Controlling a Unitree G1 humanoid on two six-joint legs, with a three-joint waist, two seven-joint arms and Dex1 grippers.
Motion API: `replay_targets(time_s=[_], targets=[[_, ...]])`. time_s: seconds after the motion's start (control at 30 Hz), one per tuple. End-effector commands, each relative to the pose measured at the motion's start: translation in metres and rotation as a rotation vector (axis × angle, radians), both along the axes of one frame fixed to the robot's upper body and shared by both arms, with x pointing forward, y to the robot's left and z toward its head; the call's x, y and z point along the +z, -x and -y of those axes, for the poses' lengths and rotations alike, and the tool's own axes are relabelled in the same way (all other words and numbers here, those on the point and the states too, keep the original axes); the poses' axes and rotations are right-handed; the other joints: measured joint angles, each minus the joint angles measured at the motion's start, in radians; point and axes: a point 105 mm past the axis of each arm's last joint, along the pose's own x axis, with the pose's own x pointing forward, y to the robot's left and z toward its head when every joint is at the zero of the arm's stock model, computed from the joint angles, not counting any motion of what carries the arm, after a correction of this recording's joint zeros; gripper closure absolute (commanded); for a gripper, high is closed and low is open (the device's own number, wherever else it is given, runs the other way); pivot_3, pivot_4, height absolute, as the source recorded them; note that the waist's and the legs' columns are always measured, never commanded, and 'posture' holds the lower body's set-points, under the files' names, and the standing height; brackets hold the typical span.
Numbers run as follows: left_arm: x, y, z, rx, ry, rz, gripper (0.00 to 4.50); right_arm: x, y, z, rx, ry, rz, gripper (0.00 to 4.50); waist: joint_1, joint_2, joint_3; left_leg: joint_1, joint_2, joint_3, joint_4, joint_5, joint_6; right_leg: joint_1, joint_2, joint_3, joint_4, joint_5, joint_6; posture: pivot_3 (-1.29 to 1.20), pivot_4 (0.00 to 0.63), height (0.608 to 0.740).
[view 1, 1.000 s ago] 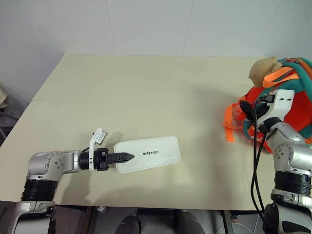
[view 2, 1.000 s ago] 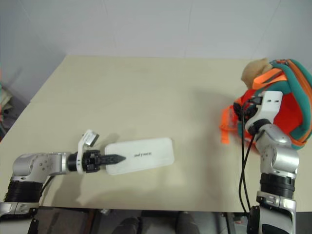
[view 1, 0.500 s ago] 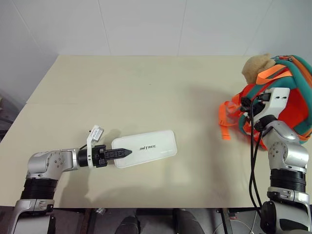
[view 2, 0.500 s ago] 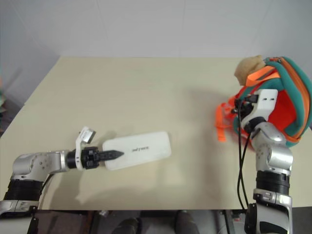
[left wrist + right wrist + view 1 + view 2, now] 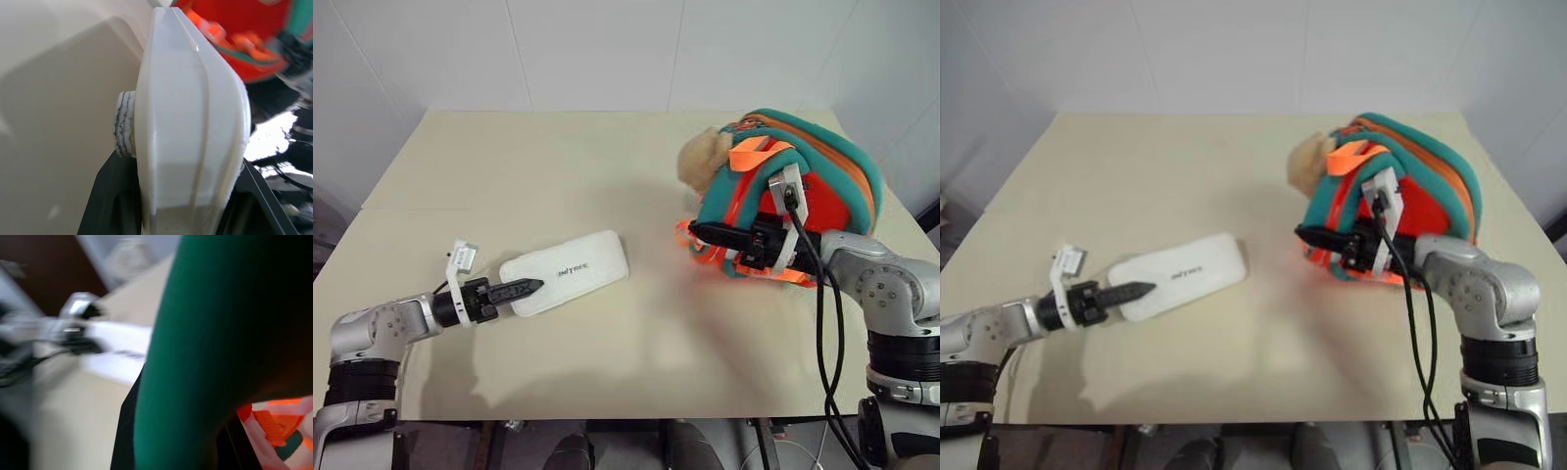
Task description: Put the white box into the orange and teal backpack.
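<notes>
My left gripper [image 5: 524, 287] pinches the box [image 5: 570, 283] by its end – stiff, slick; right gripper [image 5: 703, 232] clamps the soft pack [image 5: 822, 166] rim.

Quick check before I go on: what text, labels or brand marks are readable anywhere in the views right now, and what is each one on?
Dark lettering on top of the white box: one short printed word, "UNITREE".
Orange and teal backpack: no readable text or label.
Table: no markings.
</notes>
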Motion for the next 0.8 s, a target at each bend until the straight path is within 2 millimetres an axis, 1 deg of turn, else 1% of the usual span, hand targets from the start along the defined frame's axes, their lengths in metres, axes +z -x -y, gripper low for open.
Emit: replay_targets(time_s=[0.03, 0.2, 0.27, 0.33, 0.43, 0.6, 0.7, 0.8], targets=[[-0.002, 0.004, -0.021, 0.083, -0.037, 0.003, 3.22, 0.030, 0.034, -0.003, 0.177, -0.043, 0.005, 3.91, 0.004, 0.000, 0.000, 0.000, 0.000, 0.000, 0.000, 0.000, 0.000, 0.000, 0.000, 0.000, 0.000, 0.000, 0.000, 0.00, 0.150, 0.740], [-0.011, 0.008, -0.037, 0.163, -0.049, 0.023, 3.22, 0.039, 0.071, 0.007, 0.341, 0.013, -0.110, 3.91, 0.010, 0.000, 0.000, 0.000, 0.000, 0.000, -0.003, 0.000, 0.000, -0.001, -0.001, -0.001, -0.003, -0.001, -0.002, 0.00, 0.150, 0.740], [-0.015, 0.010, -0.039, 0.173, -0.047, 0.019, 3.22, 0.039, 0.078, 0.010, 0.355, 0.032, -0.140, 3.91, 0.008, 0.000, 0.000, 0.000, 0.000, 0.000, -0.004, 0.000, 0.000, -0.001, -0.001, -0.001, -0.003, -0.001, -0.002, 0.00, 0.150, 0.740], [-0.020, 0.012, -0.039, 0.173, -0.048, 0.020, 3.22, 0.034, 0.084, 0.012, 0.373, 0.051, -0.175, 3.91, 0.008, 0.000, 0.000, 0.000, 0.001, 0.001, -0.004, 0.000, 0.000, -0.001, -0.001, -0.001, -0.003, -0.001, -0.002, 0.00, 0.150, 0.740], [-0.022, 0.013, -0.032, 0.158, -0.042, 0.052, 3.22, 0.024, 0.084, 0.013, 0.354, 0.072, -0.210, 3.91, 0.010, -0.001, 0.000, 0.001, 0.001, 0.001, -0.004, 0.000, 0.000, 0.000, 0.000, -0.001, -0.003, -0.001, -0.002, 0.00, 0.150, 0.740], [0.001, 0.013, -0.014, 0.108, 0.026, 0.199, 3.22, 0.004, 0.081, 0.009, 0.333, 0.079, -0.236, 3.91, 0.015, -0.001, 0.000, 0.000, 0.000, 0.002, -0.002, 0.000, 0.000, 0.000, -0.001, -0.001, -0.002, -0.001, -0.002, 0.00, 0.150, 0.740], [0.016, 0.016, -0.008, 0.078, 0.042, 0.264, 3.22, -0.014, 0.083, 0.018, 0.327, 0.111, -0.308, 3.91, 0.018, -0.001, 0.000, -0.001, 0.000, 0.002, -0.001, 0.000, 0.000, 0.000, -0.001, -0.001, -0.003, -0.001, -0.001, 0.00, 0.150, 0.740], [0.027, 0.018, -0.010, 0.073, 0.046, 0.299, 3.22, -0.025, 0.079, 0.031, 0.298, 0.139, -0.352, 3.91, 0.027, -0.001, 0.000, -0.002, 0.000, 0.002, -0.001, -0.001, 0.000, -0.001, -0.001, -0.001, -0.004, -0.001, -0.001, 0.00, 0.150, 0.740]])
